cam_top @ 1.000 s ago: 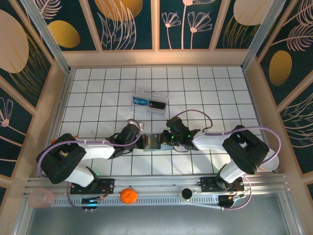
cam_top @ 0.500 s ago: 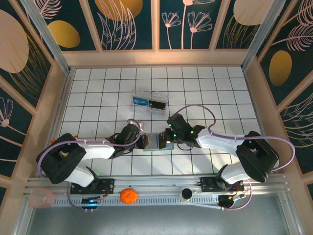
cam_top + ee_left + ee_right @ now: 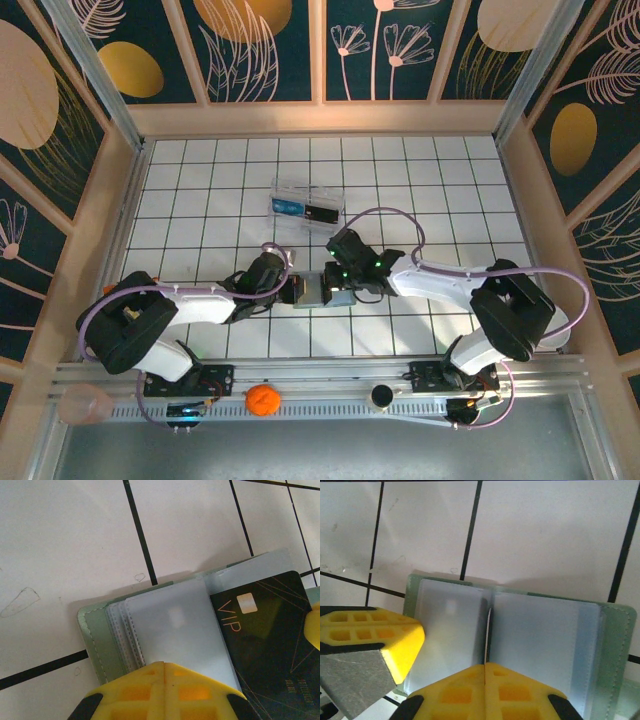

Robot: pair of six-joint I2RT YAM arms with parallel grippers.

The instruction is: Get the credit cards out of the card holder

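The card holder (image 3: 318,289) lies open on the tiled floor between both arms, grey-green (image 3: 95,635) outside with pale blue-grey pockets (image 3: 545,640). My left gripper (image 3: 164,664) is shut, its tips pressing down on the holder's left half, and its yellow finger (image 3: 370,635) also shows in the right wrist view. My right gripper (image 3: 485,666) is shut at the holder's fold, and a thin card edge (image 3: 487,630) rises from its seam. A black credit card (image 3: 265,640) marked VIP stands out of the right half. From above, the left gripper (image 3: 298,290) and right gripper (image 3: 336,288) meet over the holder.
A clear plastic box (image 3: 307,205) with blue and black items lies a few tiles behind the holder. An orange ball (image 3: 261,399), a pink cup (image 3: 84,405) and a black knob (image 3: 381,397) sit on the front rail. Wooden walls enclose the floor.
The right gripper has risen a little over the holder and its arm has swung round. The left arm has stayed put on the holder.
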